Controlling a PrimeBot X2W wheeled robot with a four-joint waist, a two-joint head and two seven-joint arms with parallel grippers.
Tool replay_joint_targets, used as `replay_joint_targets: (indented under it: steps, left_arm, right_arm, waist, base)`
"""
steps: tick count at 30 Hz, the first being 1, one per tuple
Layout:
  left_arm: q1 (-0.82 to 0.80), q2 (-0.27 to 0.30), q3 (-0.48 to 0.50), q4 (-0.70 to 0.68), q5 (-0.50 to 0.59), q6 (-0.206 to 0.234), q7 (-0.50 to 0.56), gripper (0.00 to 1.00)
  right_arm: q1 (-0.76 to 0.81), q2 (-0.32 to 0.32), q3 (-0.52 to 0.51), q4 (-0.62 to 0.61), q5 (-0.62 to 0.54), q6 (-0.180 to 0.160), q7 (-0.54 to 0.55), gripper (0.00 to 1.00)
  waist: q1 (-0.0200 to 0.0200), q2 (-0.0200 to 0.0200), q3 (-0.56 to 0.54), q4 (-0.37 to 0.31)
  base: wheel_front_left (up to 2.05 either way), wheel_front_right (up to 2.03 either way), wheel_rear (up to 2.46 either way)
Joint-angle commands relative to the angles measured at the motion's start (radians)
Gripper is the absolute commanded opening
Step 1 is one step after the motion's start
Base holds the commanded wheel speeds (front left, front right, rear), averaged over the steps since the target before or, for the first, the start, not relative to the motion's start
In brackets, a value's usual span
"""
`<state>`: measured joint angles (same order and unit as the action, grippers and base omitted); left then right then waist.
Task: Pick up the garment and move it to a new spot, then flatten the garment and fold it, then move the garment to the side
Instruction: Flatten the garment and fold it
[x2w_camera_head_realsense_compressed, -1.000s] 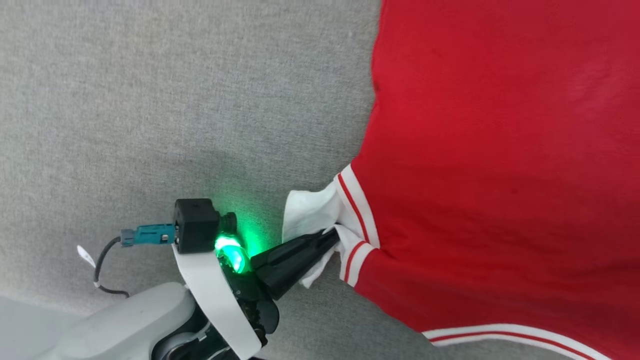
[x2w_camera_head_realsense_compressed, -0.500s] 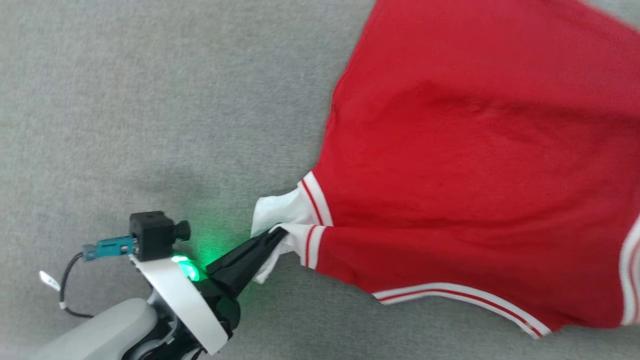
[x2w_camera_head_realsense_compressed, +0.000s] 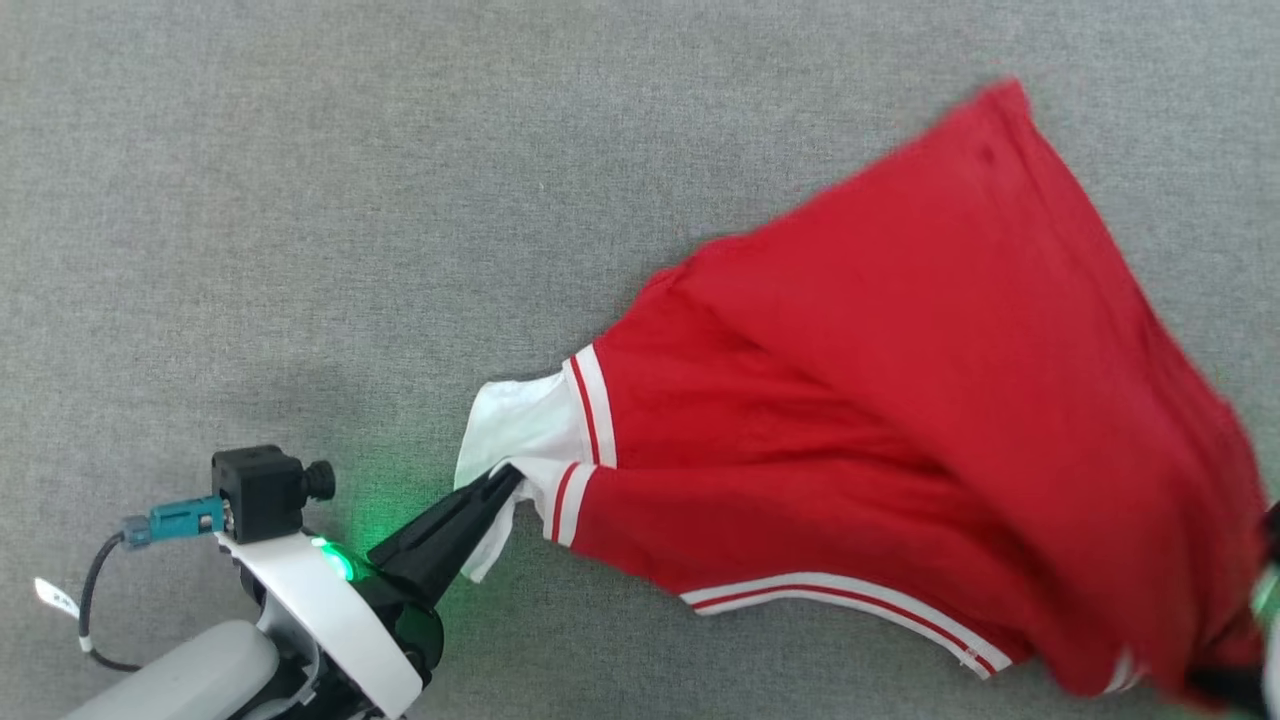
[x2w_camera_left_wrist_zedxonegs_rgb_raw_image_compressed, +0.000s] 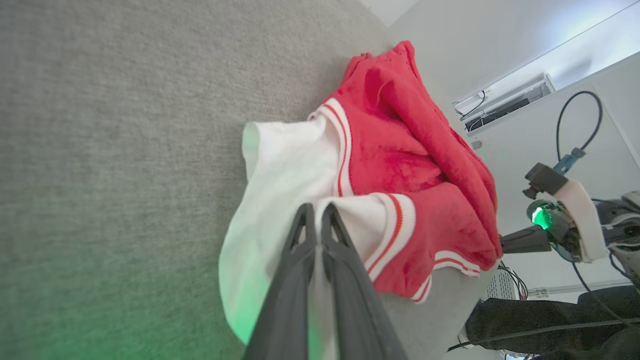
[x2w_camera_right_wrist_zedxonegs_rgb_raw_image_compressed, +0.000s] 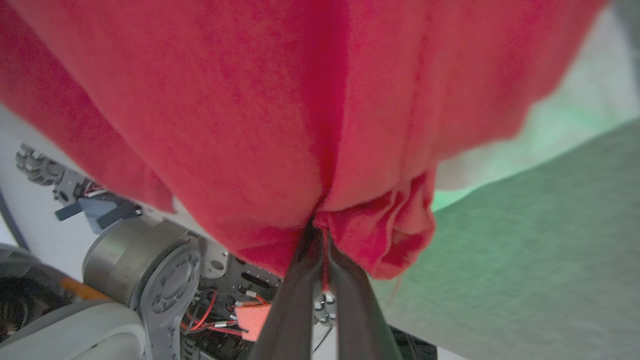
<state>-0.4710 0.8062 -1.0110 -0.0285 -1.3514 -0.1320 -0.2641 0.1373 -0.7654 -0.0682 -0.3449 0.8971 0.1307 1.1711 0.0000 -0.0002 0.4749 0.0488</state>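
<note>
Observed: the garment (x2w_camera_head_realsense_compressed: 900, 400) lies partly on the grey surface (x2w_camera_head_realsense_compressed: 300, 200), pulled out across it between two grips. The left gripper (x2w_camera_head_realsense_compressed: 505, 478), low over the surface, is clamped on the white sleeve end. The right gripper (x2w_camera_right_wrist_zedxonegs_rgb_raw_image_compressed: 319, 231), near the surface's edge, is pinched tight on bunched red fabric

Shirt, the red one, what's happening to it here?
A two-armed robot is handling the shirt with both grippers. Its left gripper is shut on the white sleeve end, and its right gripper pinches red fabric at the other side. The shirt is stretched between them over the grey surface, rumpled, not yet flattened or folded.
</note>
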Motion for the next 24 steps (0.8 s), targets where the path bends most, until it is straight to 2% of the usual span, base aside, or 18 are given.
replay_joint_targets:
  steps: [1,5,6,7,8,9,14,20,24]
  left_arm:
    - [0.012,-0.001,0.005,0.0,0.008,0.003,0.0,0.0]
    - [0.016,0.0,-0.003,0.004,0.012,0.003,0.0,0.0]
    - [0.014,0.0,-0.006,0.004,0.011,0.003,0.0,0.0]
    - [0.013,0.001,-0.008,0.005,0.009,0.003,0.0,0.0]
    - [0.013,0.0,-0.009,0.005,0.009,0.003,0.0,0.0]
    - [0.012,-0.001,-0.012,0.005,0.009,0.003,0.0,0.0]
    - [0.018,-0.006,-0.01,0.004,0.004,0.003,0.0,0.0]
    - [-0.003,-0.023,-0.011,-0.006,0.022,0.003,0.0,0.0]
    - [-0.025,-0.043,-0.019,-0.009,0.029,0.003,0.0,0.0]
  right_arm:
    - [0.042,0.032,0.019,-0.028,-0.013,0.0,0.01,0.0]
    - [0.059,0.077,0.025,-0.07,-0.047,0.0,-0.009,0.0]
    - [0.052,0.081,0.021,-0.08,-0.058,0.0,-0.019,0.1]
    - [0.039,0.085,0.011,-0.09,-0.067,0.0,-0.035,0.45]
    - [0.031,0.087,0.0,-0.098,-0.074,0.0,-0.047,0.93]
    - [0.031,0.087,-0.013,-0.105,-0.078,0.0,-0.056,1.0]
    - [0.013,0.079,-0.111,-0.158,-0.076,0.0,-0.079,1.0]
    - [-0.064,0.026,-0.269,-0.235,-0.047,0.0,-0.052,1.0]
    - [-0.222,-0.005,-0.27,-0.22,-0.053,0.0,-0.085,1.0]
  waist:
    - [0.0,0.0002,-0.003,-0.001]
    - [0.0,0.0002,-0.009,-0.004]
    - [0.0,0.0002,-0.011,-0.005]
    - [0.0,0.0002,-0.013,-0.006]
    - [0.0,0.0002,-0.016,-0.006]
    - [0.0,0.0002,-0.019,-0.006]
    - [0.0,0.0002,-0.029,-0.003]
    - [0.0,0.0002,-0.008,0.016]
    - [0.0,0.0002,0.018,0.039]
  base:
    - [0.0,0.0,0.0]
    - [0.0,0.0,0.0]
    - [0.0,0.0,0.0]
    - [0.0,0.0,0.0]
    - [0.0,0.0,0.0]
    - [0.0,0.0,0.0]
    - [0.0,0.0,0.0]
    - [0.0,0.0,0.0]
    - [0.0,0.0,0.0]
